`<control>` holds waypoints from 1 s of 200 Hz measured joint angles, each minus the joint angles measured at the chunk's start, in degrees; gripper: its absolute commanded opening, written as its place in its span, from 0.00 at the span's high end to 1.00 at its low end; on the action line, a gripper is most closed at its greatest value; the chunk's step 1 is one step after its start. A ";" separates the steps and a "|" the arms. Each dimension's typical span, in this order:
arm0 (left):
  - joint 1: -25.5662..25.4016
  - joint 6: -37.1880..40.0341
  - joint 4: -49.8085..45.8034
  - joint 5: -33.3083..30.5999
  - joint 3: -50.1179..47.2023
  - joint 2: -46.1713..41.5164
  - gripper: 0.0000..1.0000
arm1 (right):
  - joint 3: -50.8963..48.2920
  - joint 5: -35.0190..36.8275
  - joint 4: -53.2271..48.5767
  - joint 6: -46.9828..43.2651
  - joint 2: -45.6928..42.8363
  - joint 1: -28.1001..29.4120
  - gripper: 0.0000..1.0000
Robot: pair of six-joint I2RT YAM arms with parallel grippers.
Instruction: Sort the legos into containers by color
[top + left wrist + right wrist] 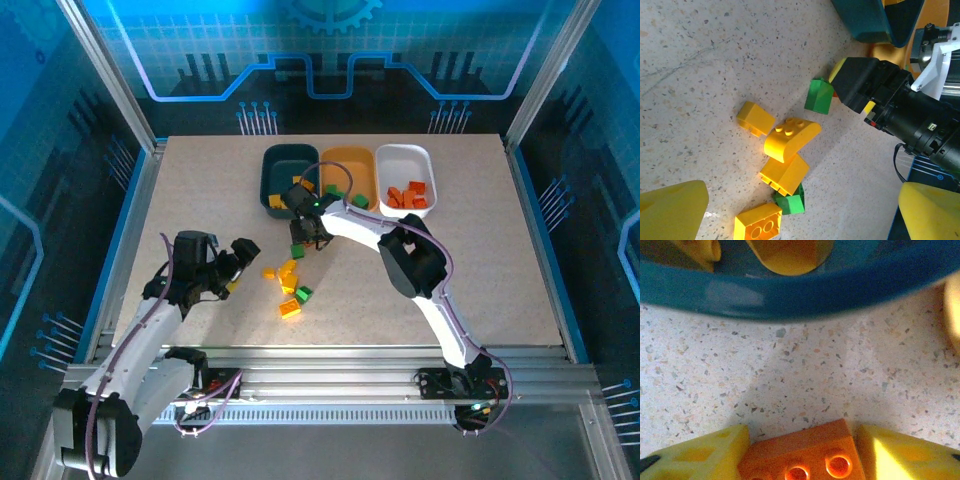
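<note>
Pinching an orange brick (pixel 799 452) just beside the dark teal tray (pixel 790 295), right pincer (pixel 303 230) looks set to lift it for sorting; left pincer (pixel 238 262) hovers spread wide, farther from that tray.

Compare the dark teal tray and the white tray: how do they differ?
The dark teal tray stands at the left end of the row; the white tray stands at the right end. The dark teal tray holds yellow bricks, while the white tray holds orange-red bricks. Both are shallow rounded rectangles of like size, standing in the same row at the far side of the table.
</note>
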 measured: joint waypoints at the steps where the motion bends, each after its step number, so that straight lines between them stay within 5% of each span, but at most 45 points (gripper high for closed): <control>1: 0.00 0.00 0.00 0.00 0.00 0.04 0.01 | -0.02 0.04 0.04 -0.15 0.00 0.00 0.50; 46: 0.24 -0.04 0.57 0.85 -0.31 1.29 0.01 | -5.55 0.24 1.36 -0.44 -4.07 0.00 0.57; 113: -0.07 -0.46 5.42 4.28 -0.42 5.05 0.02 | -14.38 0.61 4.59 -3.76 -23.65 -2.60 0.58; 147: -5.79 -0.28 9.42 6.10 -0.09 9.66 0.01 | -15.06 -1.27 6.40 -5.57 -26.18 -15.02 0.58; 175: -10.64 0.11 12.76 9.77 1.97 17.68 0.01 | -14.01 -3.72 6.14 -6.21 -20.72 -28.61 0.57; 200: -14.56 1.66 13.20 11.56 6.64 22.58 0.01 | -11.61 -5.60 5.75 -6.34 -14.27 -34.91 0.52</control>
